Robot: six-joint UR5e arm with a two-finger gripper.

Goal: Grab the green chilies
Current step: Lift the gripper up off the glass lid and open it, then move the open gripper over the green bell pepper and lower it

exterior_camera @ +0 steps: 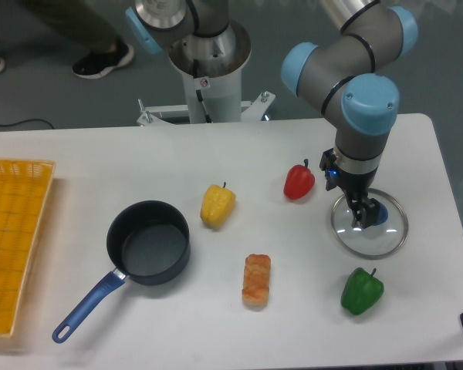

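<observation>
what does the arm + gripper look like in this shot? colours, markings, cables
The arm is grey-silver tubing with light blue caps on the joints. The base column is silver with a small red-and-white sticker, a thin cable running down it. The gripper is small, black and two-fingered, under a black wrist block showing a blue light.

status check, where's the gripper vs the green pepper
Gripper low over the glass lid, nothing held; jaw state unclear. Green chilies free on the table, just in front of the lid, untouched. Nothing blocking it.
</observation>
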